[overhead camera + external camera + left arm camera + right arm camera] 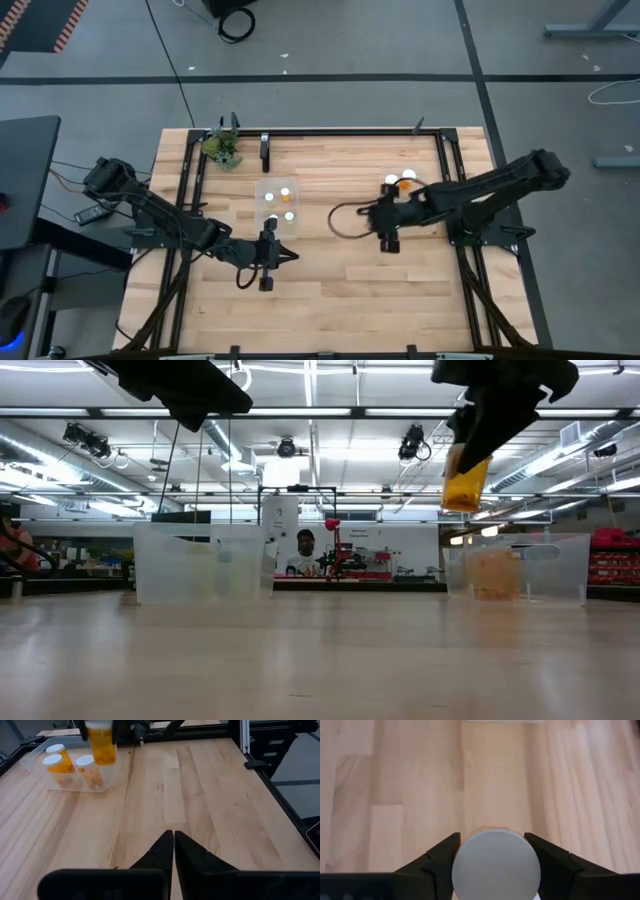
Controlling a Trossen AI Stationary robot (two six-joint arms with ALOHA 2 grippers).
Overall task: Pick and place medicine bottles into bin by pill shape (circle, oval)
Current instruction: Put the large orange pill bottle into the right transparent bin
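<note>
My right gripper (386, 230) is shut on an amber medicine bottle (465, 480) with a white cap (495, 865), held high above the table's middle. The bottle also shows in the left wrist view (102, 745). A clear bin (264, 188) left of centre holds several bottles standing upright. A second clear bin (35, 757) at the far right holds three amber bottles (59, 762) (89, 770), standing on their bases. My left gripper (173, 837) is shut and empty, raised over the table near the first bin. My right gripper pinches the bottle at its top, one finger (440, 862) on each side of the round white cap's rim (461, 865). The fingers come from above, pointing down. The bottle hangs below them, nearly upright and lifted clear of the table (465, 480).
A small green plant (222, 148) stands at the far left corner. Black frame rails (340, 132) run round the tabletop, and a dark cable loop (340, 222) lies by the right arm. Bare wood lies along the near side (340, 300). A person (305, 545) shows far behind the table.
</note>
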